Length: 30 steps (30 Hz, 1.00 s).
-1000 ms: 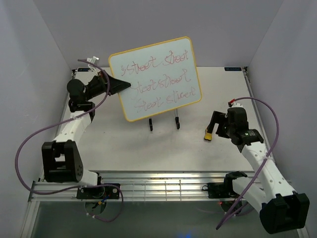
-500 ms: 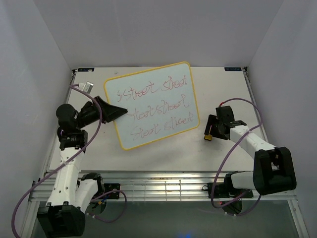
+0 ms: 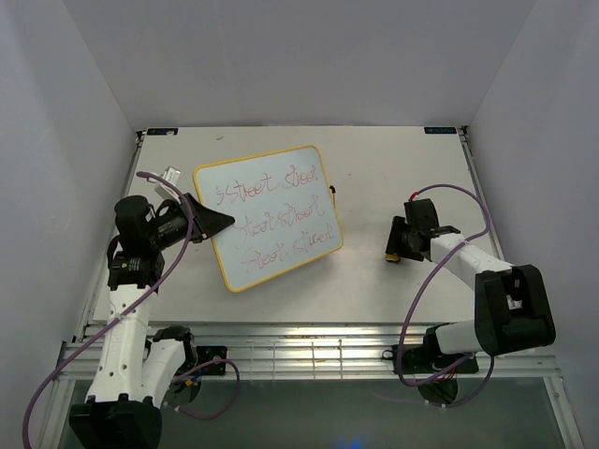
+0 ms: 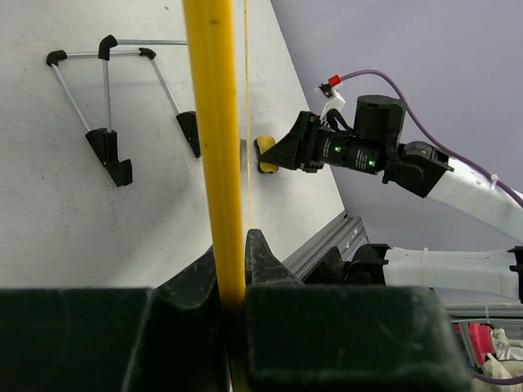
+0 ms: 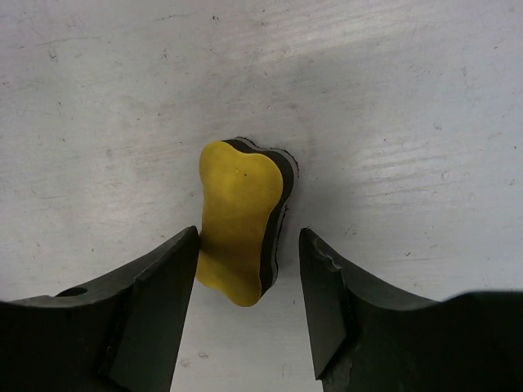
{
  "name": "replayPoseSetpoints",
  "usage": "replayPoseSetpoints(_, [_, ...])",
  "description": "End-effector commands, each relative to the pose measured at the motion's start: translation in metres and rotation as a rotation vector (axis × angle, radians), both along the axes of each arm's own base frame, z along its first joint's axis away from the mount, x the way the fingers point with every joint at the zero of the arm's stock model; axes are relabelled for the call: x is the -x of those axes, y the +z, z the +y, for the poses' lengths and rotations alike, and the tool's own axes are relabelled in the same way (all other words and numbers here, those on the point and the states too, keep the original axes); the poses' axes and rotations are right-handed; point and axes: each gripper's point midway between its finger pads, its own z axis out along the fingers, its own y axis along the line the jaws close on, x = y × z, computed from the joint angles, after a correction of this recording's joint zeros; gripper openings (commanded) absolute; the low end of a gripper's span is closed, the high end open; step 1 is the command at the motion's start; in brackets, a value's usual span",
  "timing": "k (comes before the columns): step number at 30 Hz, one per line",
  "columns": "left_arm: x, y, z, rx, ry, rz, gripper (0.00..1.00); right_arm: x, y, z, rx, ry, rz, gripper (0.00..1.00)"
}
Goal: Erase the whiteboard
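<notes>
The whiteboard (image 3: 271, 220) has a yellow frame and red scribbles. It is held tilted over the table's left middle. My left gripper (image 3: 223, 223) is shut on its left edge. In the left wrist view the yellow frame (image 4: 214, 139) runs up from between the closed jaws of my left gripper (image 4: 231, 249). A small yellow eraser (image 5: 239, 219) with a black underside lies on the table at the right. My right gripper (image 5: 249, 245) is open around it, with the left finger against the eraser and a gap at the right finger. From above, the right gripper (image 3: 399, 245) stands over the eraser (image 3: 394, 257).
A thin wire easel stand (image 4: 106, 106) with black feet lies flat on the table behind the board. A metal rail (image 3: 299, 351) runs along the near edge. Purple walls close in the table on three sides.
My left arm has drawn the whiteboard down and toward the near left, off the stand. My right gripper's jaws have narrowed around the eraser.
</notes>
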Motion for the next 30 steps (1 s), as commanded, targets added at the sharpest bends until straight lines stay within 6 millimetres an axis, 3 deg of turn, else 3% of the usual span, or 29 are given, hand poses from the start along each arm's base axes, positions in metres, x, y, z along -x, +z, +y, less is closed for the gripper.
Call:
replayPoseSetpoints(1, [0.009,0.037,-0.008,0.001,-0.062,-0.155,0.0,-0.013,0.011,0.004,0.004,0.02,-0.048,0.58])
replayPoseSetpoints(6, [0.012,0.034,-0.012,-0.007,-0.084,-0.162,0.0,-0.018,0.026,0.005,0.007,0.001,-0.084,0.63])
replayPoseSetpoints(13, [0.013,0.032,-0.013,-0.012,-0.092,-0.166,0.0,-0.019,0.027,0.0,0.04,-0.012,-0.071,0.64])
replayPoseSetpoints(23, [0.012,0.032,-0.012,-0.022,-0.086,-0.173,0.0,-0.02,0.013,0.003,0.034,-0.002,-0.043,0.52])
replayPoseSetpoints(30, [0.012,0.029,-0.012,-0.026,-0.082,-0.169,0.0,-0.019,0.012,0.004,0.039,0.002,-0.041,0.51])
